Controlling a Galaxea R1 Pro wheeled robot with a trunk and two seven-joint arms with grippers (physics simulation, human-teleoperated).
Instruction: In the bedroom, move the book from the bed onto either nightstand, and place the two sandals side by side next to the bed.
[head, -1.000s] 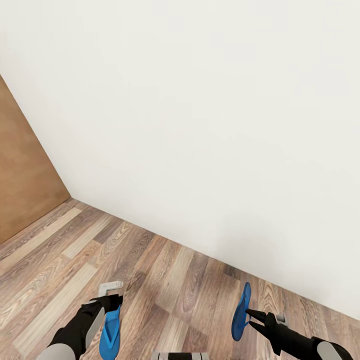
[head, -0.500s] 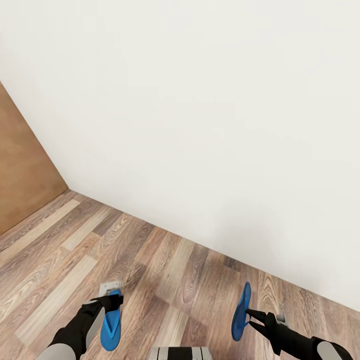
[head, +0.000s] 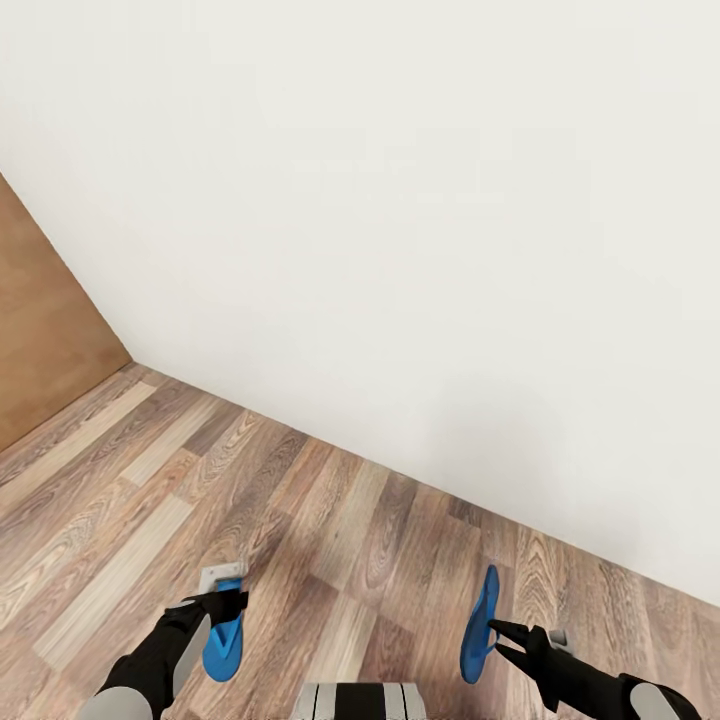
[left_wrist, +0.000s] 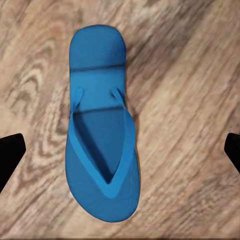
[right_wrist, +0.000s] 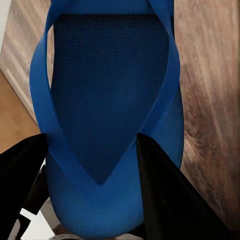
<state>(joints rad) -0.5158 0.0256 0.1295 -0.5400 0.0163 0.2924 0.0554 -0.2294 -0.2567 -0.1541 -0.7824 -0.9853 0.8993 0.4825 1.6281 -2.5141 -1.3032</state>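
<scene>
Currently, progress: partway, as I judge it; no bed, book or nightstand is in sight.
Left sandal (left_wrist: 100, 130): flat on the wood floor (head: 330, 540), sole down, straps up.
Left end effector (head: 228, 604): over that sandal, fingers spread wide either side without touching it.
Right end effector (head: 497, 636): closed on the other sandal (head: 481, 622), held on edge above the floor near the white wall (head: 400, 250).
Remaining: set both sandals side by side by the bed; the book's state cannot be told.

There are two blue sandals: one sandal (head: 224, 634) near the left arm, one sandal (head: 481, 624) near the right arm. There are two claws, left claw (head: 228, 597) and right claw (head: 495, 637).
</scene>
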